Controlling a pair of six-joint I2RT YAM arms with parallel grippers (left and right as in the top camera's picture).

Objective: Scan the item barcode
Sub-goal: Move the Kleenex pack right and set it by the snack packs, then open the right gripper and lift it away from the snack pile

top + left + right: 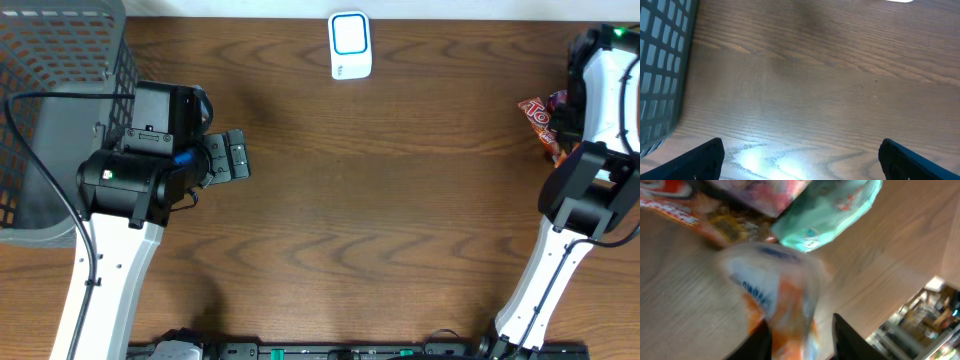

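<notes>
Snack packet [772,297]: orange-white, blurred, between right gripper [802,325] jaws, long axis roughly along them | jaws parted, cannot tell if grasping | packet on counter [400,200] well right of scanner [350,45] | right arm nearer | left gripper [235,157]: jaws released, empty, left of scanner

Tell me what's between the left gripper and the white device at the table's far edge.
Nothing. In the overhead view, only bare wooden table lies between the left gripper and the white device. Its jaws stand wide open.
</notes>
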